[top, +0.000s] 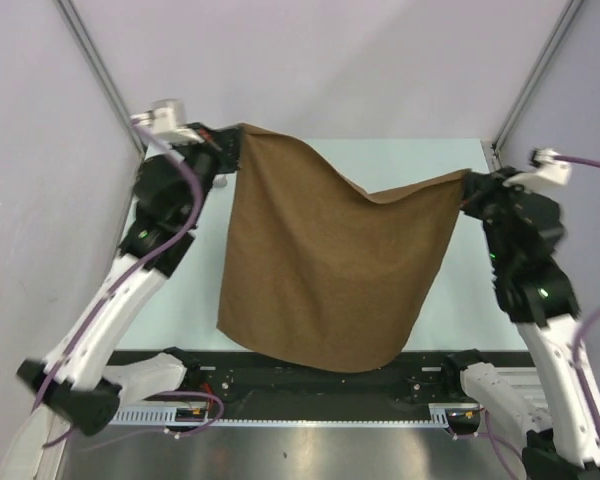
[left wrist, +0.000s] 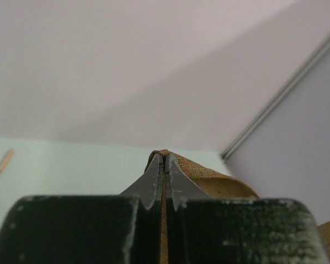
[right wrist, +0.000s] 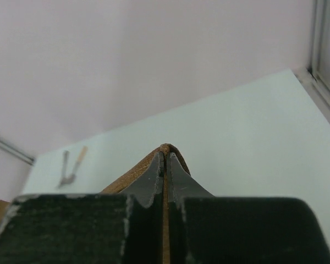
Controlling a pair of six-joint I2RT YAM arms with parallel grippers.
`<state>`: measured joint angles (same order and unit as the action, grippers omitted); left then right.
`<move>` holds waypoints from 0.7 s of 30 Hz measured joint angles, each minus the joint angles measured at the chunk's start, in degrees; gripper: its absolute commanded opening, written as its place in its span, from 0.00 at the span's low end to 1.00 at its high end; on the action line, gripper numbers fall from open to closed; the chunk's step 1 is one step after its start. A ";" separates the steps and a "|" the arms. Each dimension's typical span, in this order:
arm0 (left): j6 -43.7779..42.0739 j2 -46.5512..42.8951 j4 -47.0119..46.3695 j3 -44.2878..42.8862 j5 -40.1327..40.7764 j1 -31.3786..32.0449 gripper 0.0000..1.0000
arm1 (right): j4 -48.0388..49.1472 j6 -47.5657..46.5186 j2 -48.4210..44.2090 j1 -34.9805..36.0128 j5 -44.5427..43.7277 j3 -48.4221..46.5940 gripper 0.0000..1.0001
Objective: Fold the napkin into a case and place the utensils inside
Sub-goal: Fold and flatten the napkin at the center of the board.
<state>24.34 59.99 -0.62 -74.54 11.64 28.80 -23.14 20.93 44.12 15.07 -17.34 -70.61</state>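
L pincer (top: 223, 143) and R pincer (top: 469, 190), each clamped tight on a top corner, hold the brown napkin (top: 330, 260) hanging unfolded over the table (top: 185, 305), w/ no fold made yet and both utensils (right wrist: 70, 168) lying loose on the table, not yet tucked in.

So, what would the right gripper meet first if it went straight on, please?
Beyond the napkin corner in its jaws, probably the wall; the utensils lie left of that line.
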 measured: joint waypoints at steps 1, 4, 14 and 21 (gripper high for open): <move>0.02 2.82 -0.52 0.70 0.46 -0.35 0.00 | 1.20 -0.24 1.70 -0.28 -0.66 2.54 0.00; 0.22 11.72 -1.25 1.90 1.62 -1.95 0.00 | 5.18 -0.68 7.23 -2.36 -1.38 8.81 0.00; 4.24 47.60 -8.02 -6.69 -2.03 -9.66 0.00 | 26.27 -0.22 35.26 -13.90 6.60 12.48 0.00; 7.85 63.56 -8.72 -19.04 -7.02 -11.72 0.00 | 31.80 -0.39 52.24 -14.36 14.01 4.96 0.00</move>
<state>32.18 123.55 -9.34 -93.58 4.62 17.08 8.67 20.53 96.36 0.71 -3.33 -65.65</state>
